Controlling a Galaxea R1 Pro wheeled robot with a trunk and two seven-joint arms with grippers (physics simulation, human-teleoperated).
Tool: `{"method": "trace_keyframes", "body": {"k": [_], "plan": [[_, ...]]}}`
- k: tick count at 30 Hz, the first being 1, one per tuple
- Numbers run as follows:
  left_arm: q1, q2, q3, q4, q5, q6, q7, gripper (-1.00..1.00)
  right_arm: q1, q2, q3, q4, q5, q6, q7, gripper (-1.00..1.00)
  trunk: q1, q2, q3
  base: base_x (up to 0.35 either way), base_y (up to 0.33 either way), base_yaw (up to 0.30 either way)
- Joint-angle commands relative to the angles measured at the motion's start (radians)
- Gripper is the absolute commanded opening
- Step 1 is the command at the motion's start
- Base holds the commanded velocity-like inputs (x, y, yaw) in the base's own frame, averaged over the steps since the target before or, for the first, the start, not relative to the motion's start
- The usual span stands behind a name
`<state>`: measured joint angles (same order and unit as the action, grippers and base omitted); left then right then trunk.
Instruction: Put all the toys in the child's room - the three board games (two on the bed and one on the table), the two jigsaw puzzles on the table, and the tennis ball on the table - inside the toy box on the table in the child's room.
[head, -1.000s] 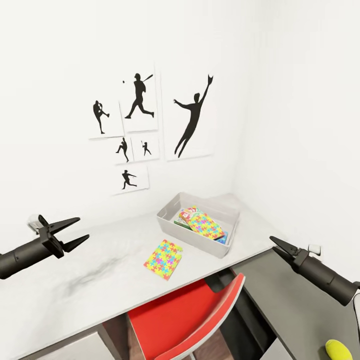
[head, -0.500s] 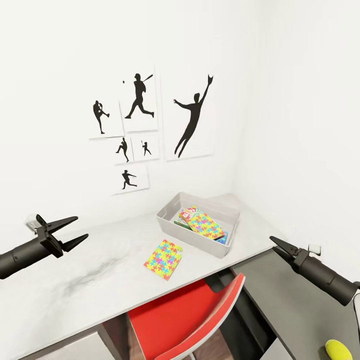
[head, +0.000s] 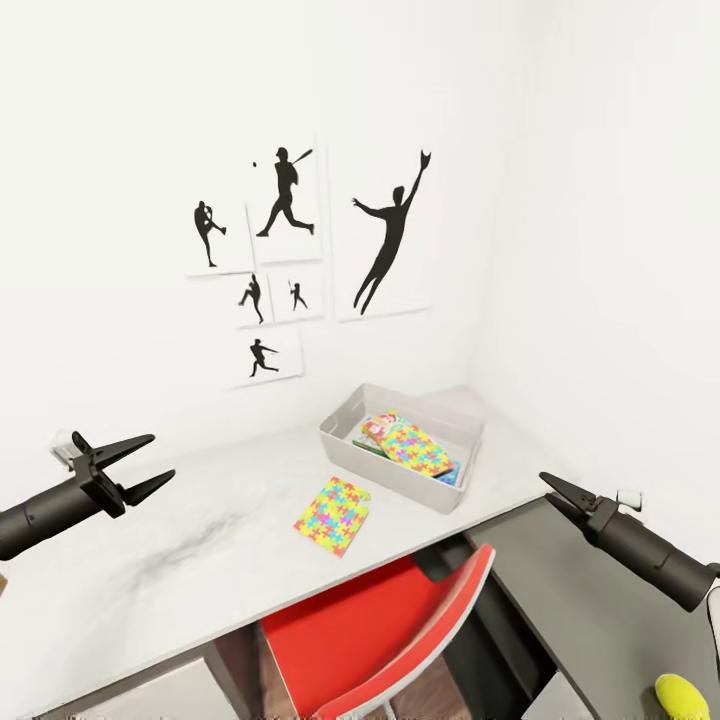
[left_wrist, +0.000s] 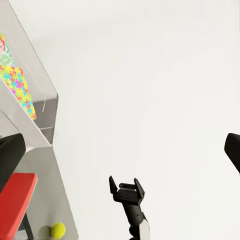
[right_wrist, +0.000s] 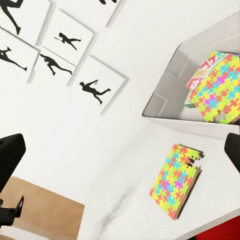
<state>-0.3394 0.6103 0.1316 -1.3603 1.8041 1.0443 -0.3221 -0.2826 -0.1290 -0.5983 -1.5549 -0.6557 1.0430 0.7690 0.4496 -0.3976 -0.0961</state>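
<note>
A jigsaw puzzle (head: 334, 514) lies flat on the desk (head: 180, 560), just beside the toy box (head: 405, 446) on its near side. A second jigsaw puzzle (head: 420, 448) rests tilted inside the toy box, on top of board games (head: 375, 432) whose printing is too small to read. Both pincers hang apart from the toy box: the left pincer (head: 132, 464), jaws spread and empty, hovers over the desk well away from the loose puzzle; the right pincer (head: 556, 490), jaws spread and holding nothing, sits past the desk's edge. The tennis ball (head: 682, 696) lies low, far from the toy box, beyond the right pincer. A red chair (head: 380, 630) stands tucked under the desk below the loose puzzle.
</note>
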Motion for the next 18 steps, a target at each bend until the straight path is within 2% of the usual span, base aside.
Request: {"method": "trace_keyframes", "body": {"k": [1, 10, 18], "plan": [[-0.001, 0.0, 0.0, 0.001, -0.008, 0.003, -0.009, 1.0, -0.001, 0.0, -0.001, 0.0, 0.005, 0.004, 0.007, 1.0, 0.0, -0.002, -0.002, -0.135, 0.178, 0.093], [-0.001, 0.0, -0.001, 0.003, -0.008, 0.003, -0.009, 1.0, -0.001, 0.0, -0.001, -0.002, 0.005, 0.004, 0.004, 1.0, 0.0, -0.002, -0.007, -0.17, 0.212, 0.199], [-0.001, -0.001, -0.001, 0.003, -0.009, 0.003, -0.009, 1.0, -0.001, 0.0, 0.001, -0.002, 0.006, 0.003, -0.005, 1.0, 0.0, -0.002, -0.014, -0.043, 0.205, 0.237]]}}
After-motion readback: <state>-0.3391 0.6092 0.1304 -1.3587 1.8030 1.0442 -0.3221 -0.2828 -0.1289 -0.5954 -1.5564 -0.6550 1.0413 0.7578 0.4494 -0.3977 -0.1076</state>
